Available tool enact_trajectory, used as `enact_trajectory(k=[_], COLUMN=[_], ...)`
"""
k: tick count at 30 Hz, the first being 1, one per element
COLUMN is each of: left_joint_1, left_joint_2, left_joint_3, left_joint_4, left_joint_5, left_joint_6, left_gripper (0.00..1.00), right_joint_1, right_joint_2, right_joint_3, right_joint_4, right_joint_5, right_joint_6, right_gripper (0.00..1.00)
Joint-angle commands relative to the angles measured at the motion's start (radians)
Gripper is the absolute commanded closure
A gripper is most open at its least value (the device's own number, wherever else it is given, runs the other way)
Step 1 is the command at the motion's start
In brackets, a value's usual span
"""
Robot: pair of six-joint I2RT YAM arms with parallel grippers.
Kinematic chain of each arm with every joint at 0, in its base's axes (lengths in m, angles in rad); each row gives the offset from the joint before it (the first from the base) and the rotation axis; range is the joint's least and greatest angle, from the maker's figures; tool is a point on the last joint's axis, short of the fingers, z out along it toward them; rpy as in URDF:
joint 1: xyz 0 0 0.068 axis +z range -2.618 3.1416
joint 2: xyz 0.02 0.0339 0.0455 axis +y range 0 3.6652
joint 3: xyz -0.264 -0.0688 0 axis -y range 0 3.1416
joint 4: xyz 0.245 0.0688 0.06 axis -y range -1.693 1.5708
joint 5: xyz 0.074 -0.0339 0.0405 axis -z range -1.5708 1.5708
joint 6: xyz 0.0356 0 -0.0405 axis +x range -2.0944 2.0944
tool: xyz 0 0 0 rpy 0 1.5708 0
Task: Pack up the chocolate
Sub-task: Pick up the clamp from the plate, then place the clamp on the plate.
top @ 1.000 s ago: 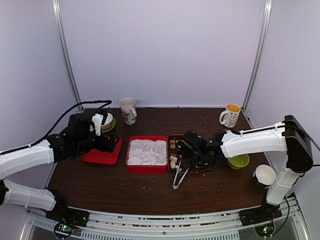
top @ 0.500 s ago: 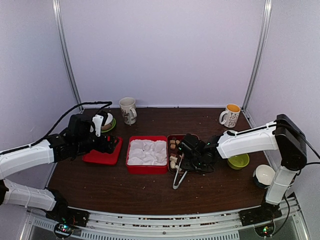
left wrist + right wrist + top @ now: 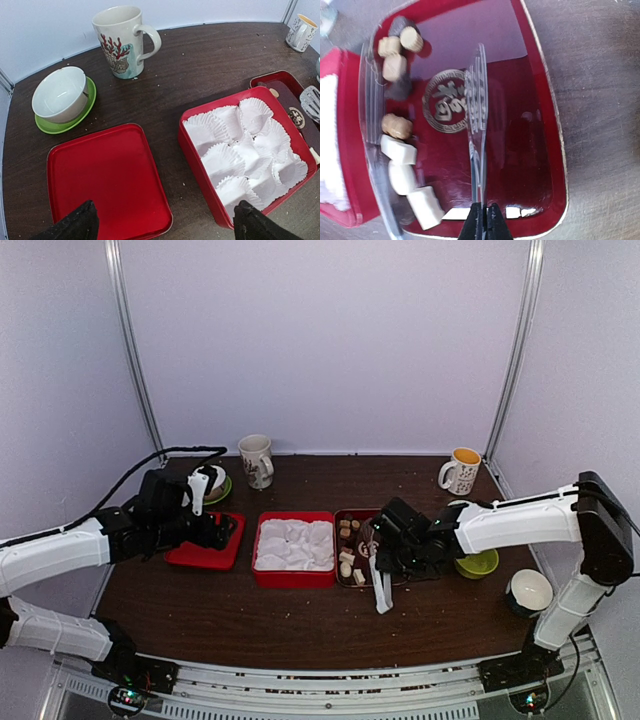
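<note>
Right end effector (image 3: 481, 227) (image 3: 380, 560): fingers are pressing together, pinching one arm of the metal tongs (image 3: 476, 115) above the dark red tray (image 3: 525, 150). The tongs' other arm is hanging in the air beside the pinched one

Left end effector (image 3: 162, 227) (image 3: 224, 530): fingers are standing spread wide, gripping nothing, hovering over the near edge of the flat red lid (image 3: 107, 175)

Chocolate (image 3: 396, 126) (image 3: 346, 562): tan, cream-white and dark pieces are lying in a loose line down one side of the dark red tray, the side next to the red box. The box is holding white paper cups (image 3: 245, 145)

Table (image 3: 300, 630): dark brown wood grain, flecked with pale crumbs, is carrying:
- a patterned mug (image 3: 122, 42) at the back
- a white bowl (image 3: 60, 95) sitting on a green saucer (image 3: 55, 125)
- an orange-lined mug (image 3: 462, 470) at the far right corner
- a green bowl (image 3: 476, 563) and a second white bowl (image 3: 529, 590) on the right

Room: pale lilac walls (image 3: 330, 340) are closing in the table on three sides, with metal uprights (image 3: 515, 350) standing at the back corners
</note>
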Motion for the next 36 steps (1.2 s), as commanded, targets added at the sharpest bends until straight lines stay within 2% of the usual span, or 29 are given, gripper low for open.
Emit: enact_trajectory(k=[1,6,14,20,36], left_joint_1=[-0.003,-0.004,-0.003,-0.003,-0.003], left_joint_2=[0.006,0.006,0.013,0.008,-0.017], left_joint_3=[0.040,0.051,0.061,0.060,0.051], left_joint_4=[0.005,-0.011,-0.012,-0.016,-0.033], left_joint_5=[-0.009,-0.009,0.013,0.013,-0.002], left_joint_6=[0.012,0.016,0.027,0.010,-0.046], left_gripper=[0.04,0.04,0.04,0.04,0.04], right_joint_1=[-0.016,-0.026,-0.041,-0.051,-0.071], right_joint_2=[-0.077,-0.122,-0.133,-0.130,-0.004], right_joint_3=[-0.011,-0.008,0.012,-0.031,-0.013], right_joint_4=[0.005,-0.050,-0.117,-0.062,-0.064], right_joint_5=[0.048,0.103,0.151,0.111,0.046], right_joint_6=[-0.004,-0.066,-0.404,-0.567,-0.602], right_gripper=[1.00,1.00,1.00,1.00,0.95])
